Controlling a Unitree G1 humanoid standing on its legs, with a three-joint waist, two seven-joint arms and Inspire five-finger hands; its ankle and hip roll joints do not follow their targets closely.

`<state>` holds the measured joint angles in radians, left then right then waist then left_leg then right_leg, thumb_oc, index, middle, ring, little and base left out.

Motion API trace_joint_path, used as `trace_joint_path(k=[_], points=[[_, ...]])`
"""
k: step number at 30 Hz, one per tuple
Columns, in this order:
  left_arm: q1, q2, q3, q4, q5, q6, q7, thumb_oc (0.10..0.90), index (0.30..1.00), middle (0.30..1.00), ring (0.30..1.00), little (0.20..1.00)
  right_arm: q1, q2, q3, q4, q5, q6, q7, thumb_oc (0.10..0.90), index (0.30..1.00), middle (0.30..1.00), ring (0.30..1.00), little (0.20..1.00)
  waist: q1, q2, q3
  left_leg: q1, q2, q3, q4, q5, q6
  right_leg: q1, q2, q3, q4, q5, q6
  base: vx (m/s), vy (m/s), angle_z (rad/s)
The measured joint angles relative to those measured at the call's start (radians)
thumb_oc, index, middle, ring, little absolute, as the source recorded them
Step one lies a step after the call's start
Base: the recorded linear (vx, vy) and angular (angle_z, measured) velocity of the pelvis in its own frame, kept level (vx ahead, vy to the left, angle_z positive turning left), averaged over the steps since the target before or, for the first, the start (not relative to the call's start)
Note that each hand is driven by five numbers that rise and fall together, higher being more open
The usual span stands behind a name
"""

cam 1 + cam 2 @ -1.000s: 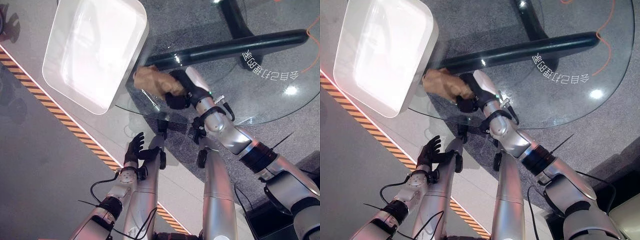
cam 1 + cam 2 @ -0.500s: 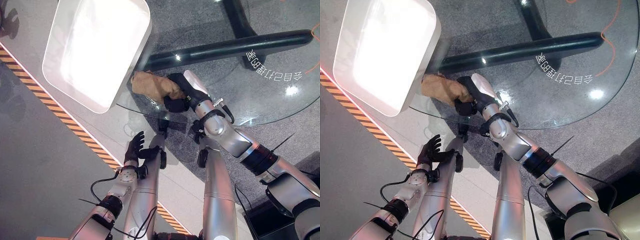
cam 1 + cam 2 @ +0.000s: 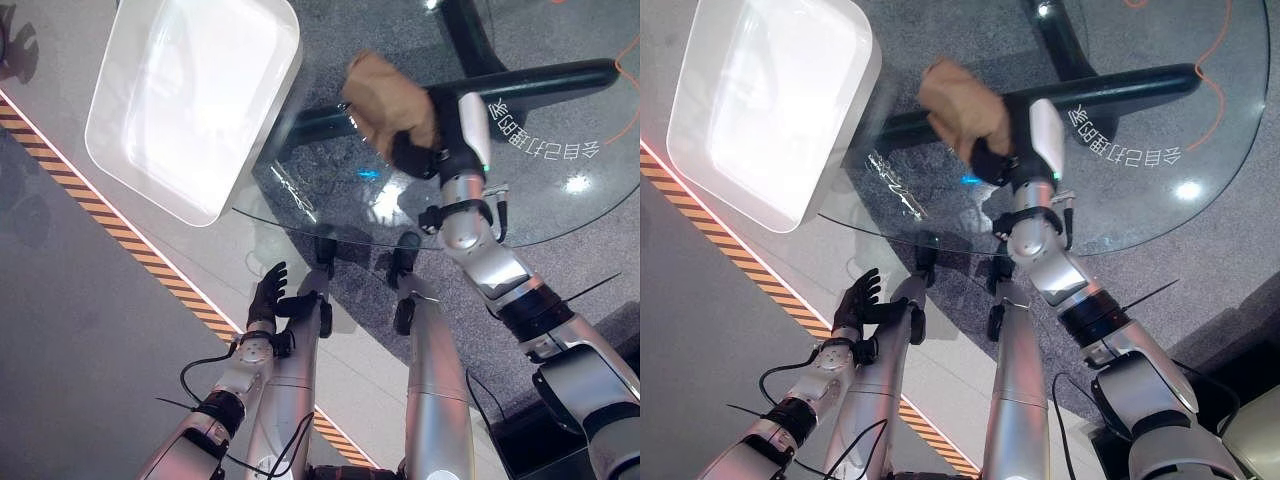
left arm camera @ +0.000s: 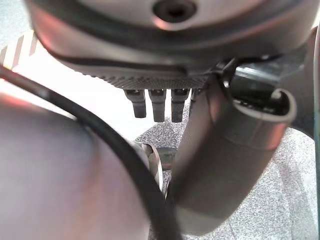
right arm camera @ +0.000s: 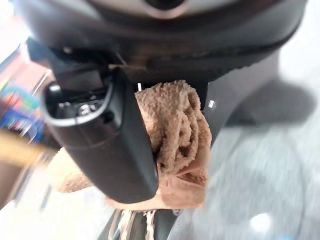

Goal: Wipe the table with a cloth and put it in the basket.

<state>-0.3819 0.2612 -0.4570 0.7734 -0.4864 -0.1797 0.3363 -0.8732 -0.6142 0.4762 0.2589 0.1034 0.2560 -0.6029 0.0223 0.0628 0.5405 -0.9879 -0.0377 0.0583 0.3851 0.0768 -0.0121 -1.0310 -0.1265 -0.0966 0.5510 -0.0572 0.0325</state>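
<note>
- In our right wrist view, our right hand [image 5: 107,150] has its thumb and fingers clenched around a bunched tan cloth [image 5: 177,135], grasping it firmly.
- From the head camera, that right hand [image 3: 440,135] sits in the upper centre of the frame, with the cloth [image 3: 385,95] bulging out of it toward the upper left.
- The cloth is over the round glass table [image 3: 560,215], which fills the upper right of the frame; we cannot tell whether the cloth touches the glass.
- Faint streaks [image 3: 290,185] show on the glass near its left edge, at centre frame.
- A white rectangular basket [image 3: 190,95] takes up the upper left of the frame, well apart from the cloth, its lower right corner near the table's left edge.
- Our left hand [image 3: 270,297] shows lower down, left of centre, its fingers relaxed and spread, grasping nothing.
- A yellow-and-black striped line [image 3: 150,262] runs diagonally across the grey floor from the left edge toward the bottom centre.
</note>
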Motion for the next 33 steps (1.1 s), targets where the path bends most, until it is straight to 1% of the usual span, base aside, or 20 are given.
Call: trace_joint_path(k=[1,4,7,11,15,19,22,27,30,33], points=[[0.0,0.002,0.0,0.001,0.0,0.0,0.0,0.8,0.9,0.9,0.9,0.9,0.001,-0.017,-0.018,0.003,0.02,0.005,-0.022,0.1,0.3,0.3,0.3,0.2,-0.003,0.0,0.0,0.0,0.0,0.002,0.0,0.0,0.003,0.0,0.001,0.003,-0.004,0.002,0.002,-0.01,-0.041,-0.06],[0.0,0.009,0.0,0.002,0.0,0.002,0.0,0.8,0.9,0.9,0.9,0.9,0.004,-0.025,-0.062,0.007,0.061,0.011,-0.068,0.1,0.3,0.3,0.3,0.2,-0.012,0.0,0.0,-0.001,0.002,0.009,0.0,-0.001,0.005,0.0,0.005,0.01,-0.015,0.008,0.005,-0.01,-0.03,-0.08],[0.0,0.017,0.0,0.01,0.0,0.002,0.0,0.8,0.9,0.9,0.9,0.9,0.004,-0.038,-0.072,0.009,0.091,0.014,-0.1,0.1,0.3,0.3,0.3,0.2,-0.024,0.0,0.0,0.0,0.004,0.014,0.0,-0.004,0.009,-0.001,0.008,0.02,-0.02,0.01,0.008,0.0,-0.016,-0.07],[0.0,0.02,0.0,0.012,0.0,-0.003,0.0,0.8,0.9,0.9,0.9,0.9,0.028,-0.059,-0.106,0.012,0.118,0.013,-0.137,0.1,0.3,0.3,0.3,0.2,-0.026,-0.001,0.0,-0.001,0.006,0.02,-0.001,-0.007,0.013,0.0,0.011,0.027,-0.033,0.017,0.011,0.0,-0.006,-0.05],[0.001,0.023,0.0,0.01,0.0,-0.004,0.001,0.8,0.9,0.9,0.9,0.9,0.062,-0.062,-0.149,0.024,0.188,-0.024,-0.202,0.1,0.3,0.3,0.3,0.2,-0.024,-0.001,0.001,-0.001,0.006,0.021,-0.002,-0.008,0.013,-0.001,0.012,0.028,-0.034,0.017,0.011,0.0,-0.05,0.0],[0.001,0.026,0.001,0.011,0.0,-0.004,0.002,0.8,0.9,0.9,0.9,0.9,0.114,-0.057,-0.204,0.042,0.263,-0.082,-0.343,0.1,0.3,0.3,0.3,0.2,-0.024,-0.002,0.001,-0.001,0.007,0.021,-0.008,-0.008,0.014,-0.001,0.014,0.029,-0.049,0.019,0.01,0.0,-0.048,-0.02],[0.001,0.031,0.002,0.01,-0.001,-0.002,0.002,0.8,0.9,0.9,0.9,0.9,0.142,-0.057,-0.25,0.042,0.288,-0.108,-0.416,0.1,0.3,0.3,0.3,0.2,-0.028,-0.003,0.002,-0.003,0.012,0.028,-0.02,-0.008,0.014,-0.002,0.02,0.033,-0.064,0.03,0.013,0.01,0.001,-0.09],[0.004,0.032,0.002,0.012,-0.001,-0.001,0.004,0.8,0.9,0.9,0.9,0.9,0.146,-0.056,-0.266,0.038,0.291,-0.115,-0.417,0.1,0.3,0.3,0.3,0.2,-0.05,-0.003,0.002,-0.003,0.013,0.038,-0.023,-0.01,0.017,-0.005,0.021,0.045,-0.068,0.031,0.014,0.0,0.004,-0.03],[0.004,0.03,0.002,0.012,-0.001,0.0,0.004,0.8,0.9,0.9,0.9,0.9,0.144,-0.054,-0.256,0.03,0.286,-0.115,-0.378,0.1,0.3,0.3,0.3,0.2,-0.05,-0.003,0.002,-0.003,0.014,0.038,-0.024,-0.01,0.017,-0.007,0.022,0.045,-0.068,0.031,0.014,0.0,0.0,0.0],[0.005,0.029,0.005,0.011,0.0,-0.001,0.003,0.8,0.9,0.9,0.9,0.9,0.141,-0.044,-0.224,-0.006,0.246,-0.113,-0.333,0.1,0.3,0.3,0.3,0.2,-0.047,-0.003,0.002,-0.003,0.014,0.039,-0.03,-0.009,0.016,-0.01,0.023,0.046,-0.067,0.031,0.014,0.0,0.0,0.0]])
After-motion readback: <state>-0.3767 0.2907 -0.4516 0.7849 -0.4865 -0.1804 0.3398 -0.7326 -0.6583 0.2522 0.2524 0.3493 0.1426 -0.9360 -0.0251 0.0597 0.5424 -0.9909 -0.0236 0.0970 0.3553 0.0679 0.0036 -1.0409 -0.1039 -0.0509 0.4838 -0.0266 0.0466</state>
